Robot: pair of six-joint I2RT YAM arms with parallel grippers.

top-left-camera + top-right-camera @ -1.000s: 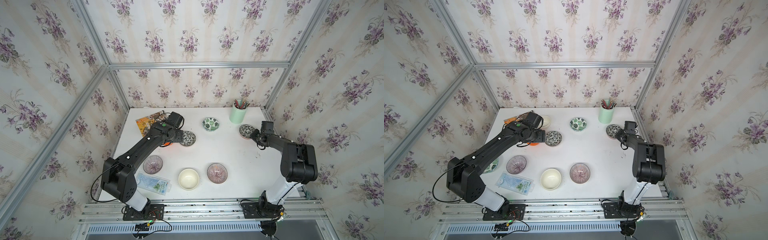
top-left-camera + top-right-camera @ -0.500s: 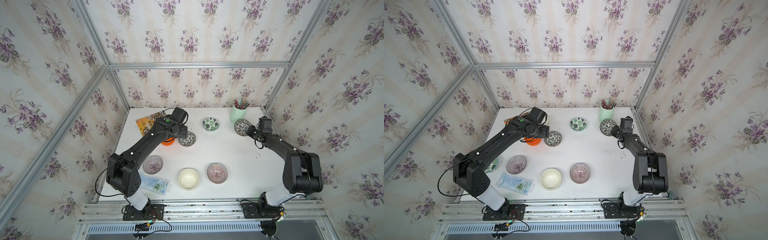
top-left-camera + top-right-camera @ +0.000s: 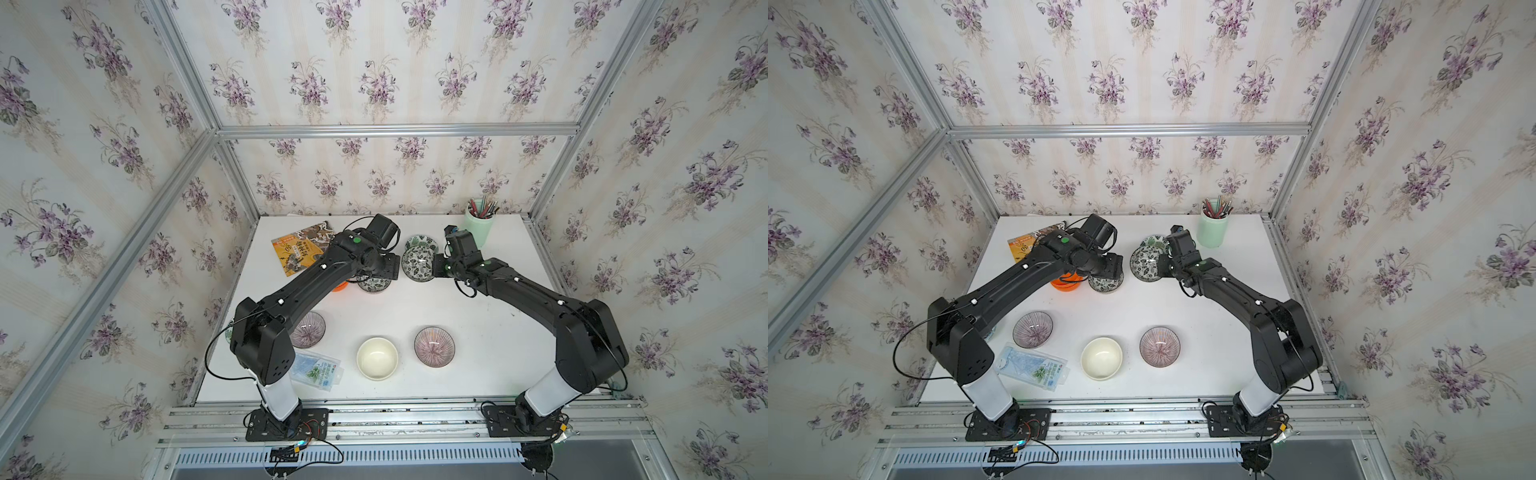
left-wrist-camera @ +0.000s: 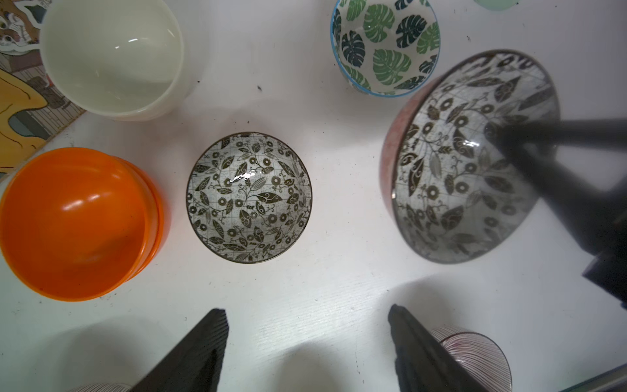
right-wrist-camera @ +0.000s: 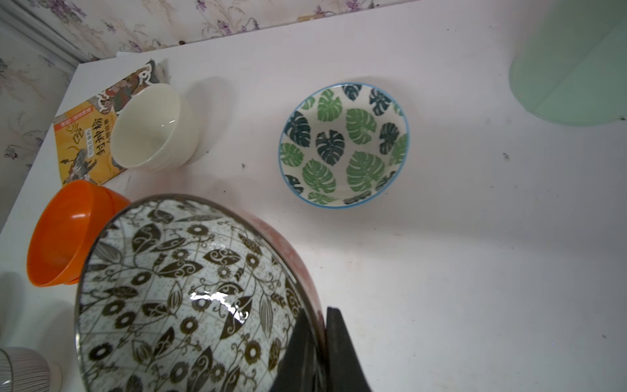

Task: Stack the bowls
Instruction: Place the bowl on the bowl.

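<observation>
Currently the black-white leaf bowl (image 5: 190,298) is held clear of the tabletop (image 3: 478,332), tilted, its rim pinched between the closed fingers of the right claw (image 5: 322,325). Its twin (image 4: 249,197) is seen upright on the tabletop, just beside the nested orange bowls (image 4: 78,220) and apart from the held one. The left claw (image 4: 305,309) is spread wide above the twin with nothing in it. Step in hand, as judged: carrying the held bowl to its twin. For the next move the bowl should be levelled, centred over the twin and lowered before release; the left claw may need to be drawn aside. Green leaf bowl (image 4: 385,47) noted just beyond; contact is to be avoided.
</observation>
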